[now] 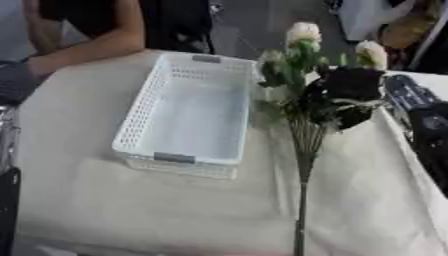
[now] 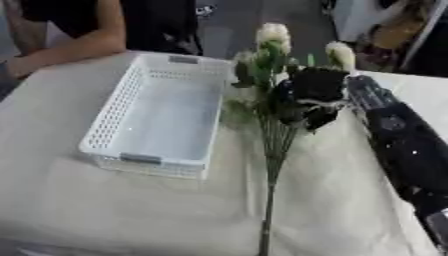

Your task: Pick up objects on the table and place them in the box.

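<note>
Probably a lab or demo room: a table (image 1: 175, 210) under plain beige cloth, bare grey floor (image 1: 262, 20) beyond its far edge, and at far right what may be stacked equipment or furniture (image 1: 394, 25).

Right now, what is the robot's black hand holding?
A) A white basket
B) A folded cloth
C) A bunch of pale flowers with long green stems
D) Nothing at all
C: the right hand has its fingers curled round the bunch of flowers, whose stems hang down past it, beside the white basket, which has nothing in it.
</note>
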`<move>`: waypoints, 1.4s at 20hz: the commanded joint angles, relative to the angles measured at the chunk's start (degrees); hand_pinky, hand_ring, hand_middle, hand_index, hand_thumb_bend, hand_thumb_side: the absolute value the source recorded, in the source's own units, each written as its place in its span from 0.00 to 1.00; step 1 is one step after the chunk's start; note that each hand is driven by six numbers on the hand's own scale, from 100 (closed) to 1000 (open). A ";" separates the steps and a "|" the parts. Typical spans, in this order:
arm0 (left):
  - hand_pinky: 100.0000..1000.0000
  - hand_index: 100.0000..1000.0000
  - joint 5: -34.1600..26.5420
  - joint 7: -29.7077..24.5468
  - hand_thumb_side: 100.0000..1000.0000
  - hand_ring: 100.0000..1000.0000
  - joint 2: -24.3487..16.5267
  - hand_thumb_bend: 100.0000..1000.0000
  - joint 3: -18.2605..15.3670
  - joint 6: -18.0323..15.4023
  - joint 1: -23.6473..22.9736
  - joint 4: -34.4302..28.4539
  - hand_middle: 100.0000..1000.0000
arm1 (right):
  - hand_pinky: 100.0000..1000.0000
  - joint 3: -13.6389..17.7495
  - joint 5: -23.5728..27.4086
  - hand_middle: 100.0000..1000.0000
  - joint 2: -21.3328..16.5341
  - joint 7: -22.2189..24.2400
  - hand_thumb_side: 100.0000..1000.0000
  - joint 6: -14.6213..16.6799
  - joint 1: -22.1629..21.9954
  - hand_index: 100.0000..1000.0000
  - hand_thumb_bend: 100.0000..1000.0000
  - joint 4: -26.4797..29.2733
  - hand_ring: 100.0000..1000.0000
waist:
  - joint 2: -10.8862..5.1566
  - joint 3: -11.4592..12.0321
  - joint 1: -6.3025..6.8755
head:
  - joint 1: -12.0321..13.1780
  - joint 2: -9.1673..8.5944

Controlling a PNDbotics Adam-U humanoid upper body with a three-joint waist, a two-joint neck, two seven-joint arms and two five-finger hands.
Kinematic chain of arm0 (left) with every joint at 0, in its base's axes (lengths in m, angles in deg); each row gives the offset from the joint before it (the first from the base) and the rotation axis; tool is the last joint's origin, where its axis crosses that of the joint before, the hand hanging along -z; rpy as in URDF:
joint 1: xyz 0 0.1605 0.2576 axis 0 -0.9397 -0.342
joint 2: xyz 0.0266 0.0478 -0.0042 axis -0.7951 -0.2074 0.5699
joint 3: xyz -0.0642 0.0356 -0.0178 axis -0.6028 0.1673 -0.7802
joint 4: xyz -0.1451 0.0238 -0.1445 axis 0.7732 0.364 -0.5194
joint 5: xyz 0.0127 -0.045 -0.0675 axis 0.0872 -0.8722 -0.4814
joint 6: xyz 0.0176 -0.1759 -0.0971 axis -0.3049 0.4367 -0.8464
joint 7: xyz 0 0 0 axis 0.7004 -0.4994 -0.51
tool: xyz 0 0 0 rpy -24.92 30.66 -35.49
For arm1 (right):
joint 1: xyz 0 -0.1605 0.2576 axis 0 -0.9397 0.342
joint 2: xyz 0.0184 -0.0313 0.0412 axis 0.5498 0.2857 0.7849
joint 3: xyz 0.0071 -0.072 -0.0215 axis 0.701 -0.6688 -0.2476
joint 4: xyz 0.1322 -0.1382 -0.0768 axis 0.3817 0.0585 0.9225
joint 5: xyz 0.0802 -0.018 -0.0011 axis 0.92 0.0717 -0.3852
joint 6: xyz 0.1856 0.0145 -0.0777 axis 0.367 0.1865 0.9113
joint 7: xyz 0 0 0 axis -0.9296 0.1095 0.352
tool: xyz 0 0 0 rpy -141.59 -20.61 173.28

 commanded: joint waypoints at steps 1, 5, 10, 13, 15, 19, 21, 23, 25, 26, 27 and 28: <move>0.41 0.65 0.37 0.17 0.85 0.45 -1.81 0.04 -0.51 0.17 0.22 -0.93 0.57 | 0.00 -0.17 2.21 0.00 -5.98 -2.27 0.03 0.07 2.96 0.15 0.00 4.13 0.00 | -0.89 -0.35 0.10 | 1.53 -0.08; 0.41 0.65 0.40 0.10 0.85 0.45 -1.96 0.04 -0.48 0.23 0.08 -0.91 0.57 | 0.00 2.32 4.52 0.00 -7.99 -1.85 0.00 0.08 4.29 0.15 0.00 4.23 0.00 | -1.08 -0.55 0.07 | 1.96 -0.08; 0.41 0.65 0.36 0.11 0.85 0.45 -1.93 0.04 -0.49 0.22 0.00 -0.90 0.57 | 0.00 6.94 7.81 0.00 -8.36 -0.08 0.00 0.08 6.02 0.16 0.00 2.28 0.00 | -1.13 -0.43 0.13 | 1.75 -0.08; 0.42 0.65 0.28 -0.06 0.85 0.45 -1.90 0.04 -0.34 0.24 0.06 -0.88 0.57 | 0.00 9.68 10.12 0.00 -7.60 1.63 0.00 0.08 7.53 0.16 0.00 0.50 0.00 | -1.13 -0.36 0.15 | 1.49 -0.08; 0.42 0.65 0.23 -0.16 0.85 0.45 -1.84 0.04 -0.31 0.23 0.14 -0.91 0.57 | 0.00 11.09 11.50 0.00 -6.82 2.94 0.00 0.03 8.46 0.17 0.00 -0.79 0.00 | -1.12 -0.30 0.17 | 1.35 -0.08; 0.42 0.65 0.08 -0.31 0.85 0.45 -1.56 0.04 -0.19 0.15 0.42 -0.94 0.57 | 0.00 13.70 15.47 0.00 -4.26 5.58 0.00 -1.66 10.45 0.17 0.00 -3.39 0.00 | -1.01 0.12 0.28 | 0.56 -0.08; 0.42 0.65 -0.08 -0.46 0.85 0.45 -1.42 0.04 0.00 0.15 0.58 -0.93 0.57 | 0.00 14.47 17.66 0.00 -3.00 6.85 0.00 -2.73 11.36 0.18 0.00 -4.00 0.00 | -0.91 0.40 0.34 | 0.09 -0.08; 0.41 0.65 -0.27 -0.71 0.85 0.45 -1.26 0.04 0.27 0.17 0.77 -0.91 0.58 | 0.00 14.91 19.82 0.00 -1.71 8.07 0.00 -3.72 12.29 0.18 0.00 -4.10 0.00 | -0.80 0.67 0.39 | -0.41 -0.08; 0.41 0.65 -0.44 -0.96 0.85 0.45 -1.13 0.04 0.49 0.19 0.94 -0.90 0.58 | 0.00 14.95 21.88 0.00 -0.65 9.32 0.00 -4.47 13.10 0.18 0.00 -3.75 0.00 | -0.73 0.93 0.42 | -0.81 -0.08; 0.41 0.65 -0.52 -1.06 0.85 0.45 -1.05 0.04 0.57 0.18 1.03 -0.89 0.58 | 0.00 14.84 23.01 0.00 -0.05 9.86 0.00 -4.65 13.55 0.18 0.00 -3.34 0.00 | -0.72 1.10 0.42 | -1.05 -0.08; 0.41 0.65 -0.58 -1.13 0.85 0.45 -1.00 0.04 0.61 0.17 1.09 -0.88 0.58 | 0.00 14.72 24.01 0.00 0.22 10.48 0.00 -4.89 13.77 0.18 0.00 -2.99 0.00 | -0.70 1.16 0.42 | -1.15 -0.08; 0.42 0.65 -0.66 -1.20 0.85 0.45 -0.92 0.04 0.68 0.15 1.17 -0.86 0.58 | 0.00 14.57 25.20 0.00 0.68 10.97 0.00 -5.00 14.12 0.18 0.00 -2.46 0.00 | -0.71 1.30 0.41 | -1.30 -0.08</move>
